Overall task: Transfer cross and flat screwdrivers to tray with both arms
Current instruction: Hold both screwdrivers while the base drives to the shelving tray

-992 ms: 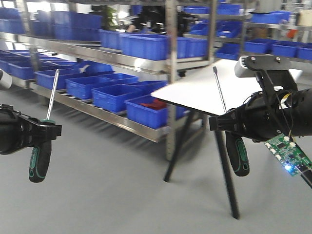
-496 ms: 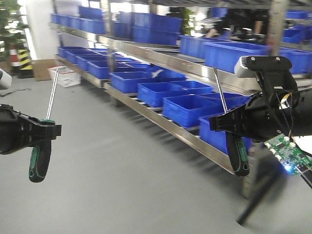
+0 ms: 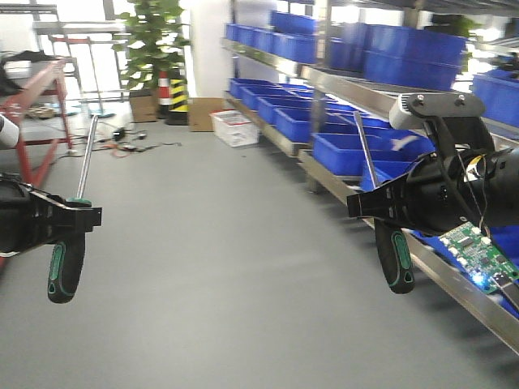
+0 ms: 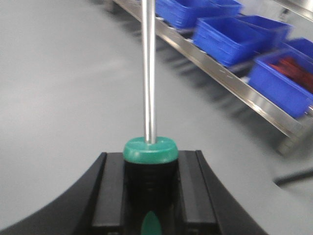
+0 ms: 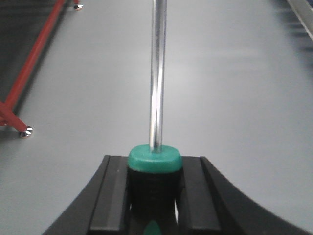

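Two black robot arms reach in from either side, each holding a screwdriver in mid-air. Nearest, the left gripper [image 3: 84, 216] is clamped tight on the left screwdriver [image 3: 65, 261] just below its green collar. The wrist view shows the black jaws pressed against both sides of the handle. The right gripper [image 3: 362, 204], with a green circuit board [image 3: 474, 251] hanging beside it, is closed in the same way on the right screwdriver [image 3: 395, 261].

Both tools stand nearly upright, with thick black-and-green handles hanging below the jaws and long thin steel shafts pointing up. The left handle shows more green. The tips are too small to tell cross from flat.

Judging from this, the picking up is done and the putting down is all left. The tray is nowhere in view, so both tools have yet to be carried to it and laid in it.

Below and beyond lies a grey floor [image 3: 227, 267]. Metal shelving [image 3: 454, 263] runs along the right, holding rows of blue bins [image 3: 357, 150]. Farther off on the left stands a red frame [image 3: 42, 89], and farthest away a leafy plant [image 3: 154, 36].
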Motion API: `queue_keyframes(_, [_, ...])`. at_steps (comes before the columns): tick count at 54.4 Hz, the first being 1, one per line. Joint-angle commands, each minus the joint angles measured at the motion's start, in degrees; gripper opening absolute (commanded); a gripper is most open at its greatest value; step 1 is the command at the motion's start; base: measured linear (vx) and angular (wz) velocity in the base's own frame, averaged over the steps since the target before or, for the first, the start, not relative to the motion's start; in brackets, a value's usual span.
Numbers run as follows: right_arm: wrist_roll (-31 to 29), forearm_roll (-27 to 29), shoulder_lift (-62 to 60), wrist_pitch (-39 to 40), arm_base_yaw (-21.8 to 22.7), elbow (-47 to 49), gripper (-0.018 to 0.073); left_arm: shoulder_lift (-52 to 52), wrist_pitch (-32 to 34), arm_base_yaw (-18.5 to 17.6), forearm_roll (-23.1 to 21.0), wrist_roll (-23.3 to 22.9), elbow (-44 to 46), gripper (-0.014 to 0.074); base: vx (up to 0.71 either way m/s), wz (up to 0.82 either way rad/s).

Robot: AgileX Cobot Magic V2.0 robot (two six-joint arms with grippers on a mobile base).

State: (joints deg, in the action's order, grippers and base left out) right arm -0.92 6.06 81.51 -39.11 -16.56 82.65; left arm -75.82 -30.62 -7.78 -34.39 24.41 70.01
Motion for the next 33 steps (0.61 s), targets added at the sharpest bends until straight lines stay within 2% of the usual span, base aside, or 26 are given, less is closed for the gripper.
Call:
queue_keyframes(1, [-0.33,0.33,-1.81,4.74,0.17,1.94,-0.0008,1.89,3.70,-0.30,-1.97,-0.08,1.85,0.0000,0.57,0.57])
queue_keyframes(16, [-0.33,0.33,-1.81,4.74,0.17,1.94,-0.0008,1.89,3.82,-0.30,-1.97,-0.08,1.85,0.0000,0.57,0.49])
queue_keyframes(33, [-0.33,0.33,-1.81,4.74,0.17,1.94,-0.0008,1.89,3.82,-0.30,-1.97,-0.08,1.85,0.0000,0.57,0.33])
